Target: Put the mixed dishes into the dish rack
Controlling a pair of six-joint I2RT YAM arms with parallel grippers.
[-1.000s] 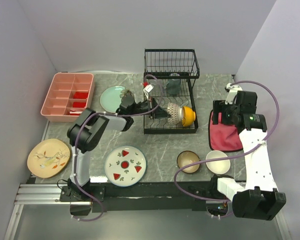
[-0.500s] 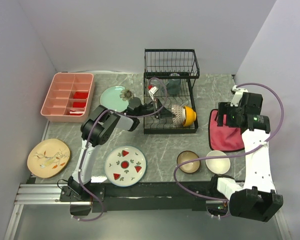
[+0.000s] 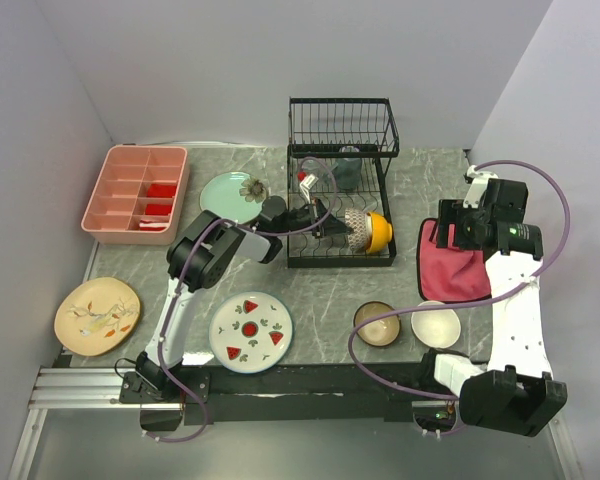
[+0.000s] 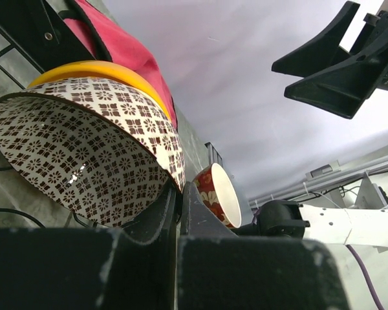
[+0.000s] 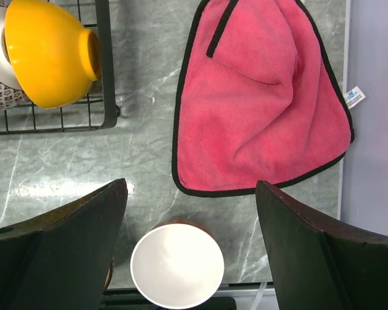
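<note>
nearest the bases, the right gripper (image 5: pixel 191 187) is hanging with its jaws spread wide and holding nothing, above the white bowl (image 5: pixel 176 266) and the near edge of the red cloth (image 5: pixel 258 97). if it is coming down off centre, a finger is likely striking the rim and skidding that bowl into the brown bowl (image 3: pixel 377 323) sitting just beside it. farther in, the left gripper (image 4: pixel 180 194) is reaching into the lower tier of the dish rack (image 3: pixel 340 264) with its fingers pressed together, tips right by the rim of the patterned bowl (image 4: pixel 71 155); whether they are pinching that rim is not showing. a shove from here is risking the patterned bowl jamming against the orange bowl (image 5: pixel 48 55) nested behind it, or both rolling on the wires. counting outward: two bowls and two plates are lying on the near table (image 3: pixel 330 290), the watermelon plate (image 3: pixel 250 330) and the tan plate (image 3: pixel 97 315); two bowls are resting in the rack; one greyish cup (image 3: pixel 347 170) is standing at its back; one mint plate (image 3: pixel 225 198) and one pink tray (image 3: pixel 145 149) are sitting at the back left.
</note>
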